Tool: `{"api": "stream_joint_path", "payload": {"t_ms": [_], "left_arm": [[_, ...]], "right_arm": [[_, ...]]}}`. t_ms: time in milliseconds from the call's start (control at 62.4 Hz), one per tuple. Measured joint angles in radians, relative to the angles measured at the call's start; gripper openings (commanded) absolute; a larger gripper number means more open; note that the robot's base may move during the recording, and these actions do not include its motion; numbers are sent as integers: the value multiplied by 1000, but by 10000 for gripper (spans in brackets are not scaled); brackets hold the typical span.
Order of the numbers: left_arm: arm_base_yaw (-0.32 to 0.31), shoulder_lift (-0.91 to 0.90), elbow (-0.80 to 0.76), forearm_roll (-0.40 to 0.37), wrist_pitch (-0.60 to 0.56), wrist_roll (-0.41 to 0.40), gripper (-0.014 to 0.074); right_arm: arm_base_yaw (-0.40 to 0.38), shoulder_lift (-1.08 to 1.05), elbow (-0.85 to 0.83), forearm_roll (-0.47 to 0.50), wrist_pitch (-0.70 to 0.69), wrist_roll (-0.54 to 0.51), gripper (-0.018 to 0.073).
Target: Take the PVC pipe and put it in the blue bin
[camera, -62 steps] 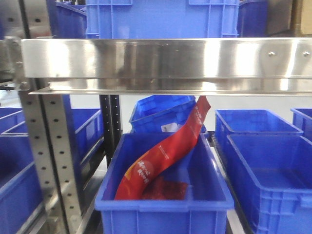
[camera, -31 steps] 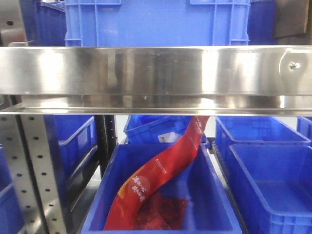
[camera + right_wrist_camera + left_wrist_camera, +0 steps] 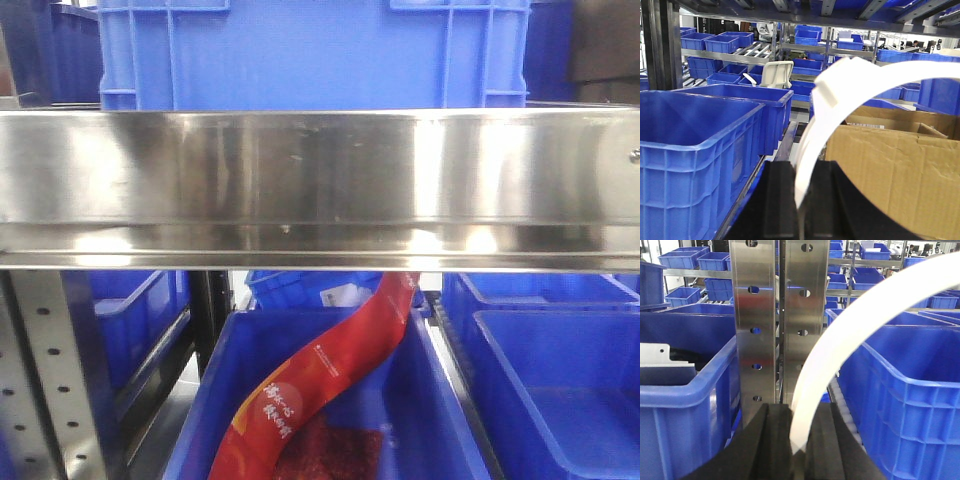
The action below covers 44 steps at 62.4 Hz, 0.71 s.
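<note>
PVC pipe (image 3: 826, 107) clamped in closed right gripper (image 3: 799, 175); carry step. Blue bin (image 3: 690, 175) left of hand: pipe to be moved over, dropped. White arc strip (image 3: 840, 347) pinched by left gripper (image 3: 799, 427).

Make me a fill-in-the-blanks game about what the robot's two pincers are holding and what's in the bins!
1. The left pincer is shut on a curved strip that is ____ in colour.
2. In the front view, the long red packet leans inside a ____ bin.
3. Beside the right pincer, the brown box is made of ____.
4. The shelf rail across the front view is shiny ____.

Missing words: white; blue; cardboard; metal
</note>
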Motion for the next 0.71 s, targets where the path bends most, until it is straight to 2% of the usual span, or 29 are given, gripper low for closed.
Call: {"api": "stream_joint_path", "payload": {"t_ms": [706], "left_arm": [[0, 0, 0, 0, 0, 0, -111]], "right_arm": [[0, 0, 0, 0, 0, 0, -141]]}}
